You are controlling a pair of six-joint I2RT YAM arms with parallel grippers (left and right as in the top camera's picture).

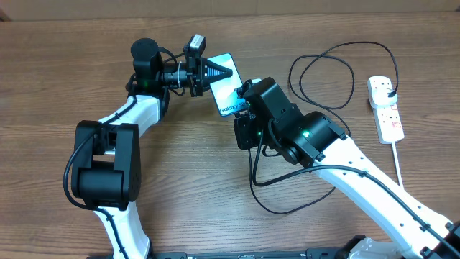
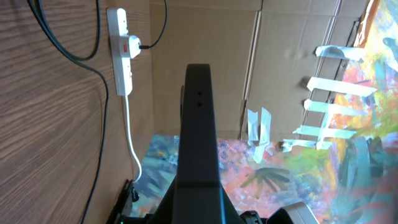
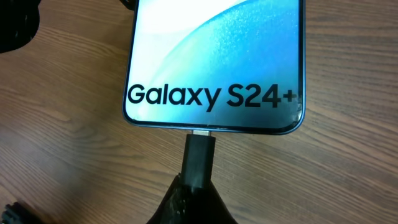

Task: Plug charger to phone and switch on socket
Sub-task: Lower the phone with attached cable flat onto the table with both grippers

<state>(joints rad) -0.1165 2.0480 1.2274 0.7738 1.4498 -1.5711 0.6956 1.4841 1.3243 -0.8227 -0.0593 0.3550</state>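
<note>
The phone [image 1: 227,80] shows a light-blue screen and lies tilted between both arms. My left gripper [image 1: 218,71] is shut on its far end; in the left wrist view the phone [image 2: 199,130] appears edge-on as a dark slab rising from that gripper [image 2: 199,208]. In the right wrist view the phone [image 3: 214,56] reads "Galaxy S24+". My right gripper [image 3: 198,199] is shut on the charger connector [image 3: 200,155], whose metal tip meets the port in the phone's bottom edge. The charger cable [image 1: 327,68] loops to a white plug in the white socket [image 1: 386,108].
The socket [image 2: 122,50] shows a red switch, and its thick white cord [image 1: 397,162] runs toward the front right. Slack black cable [image 1: 269,198] lies under the right arm. Cardboard walls stand behind the wooden table [image 1: 57,65].
</note>
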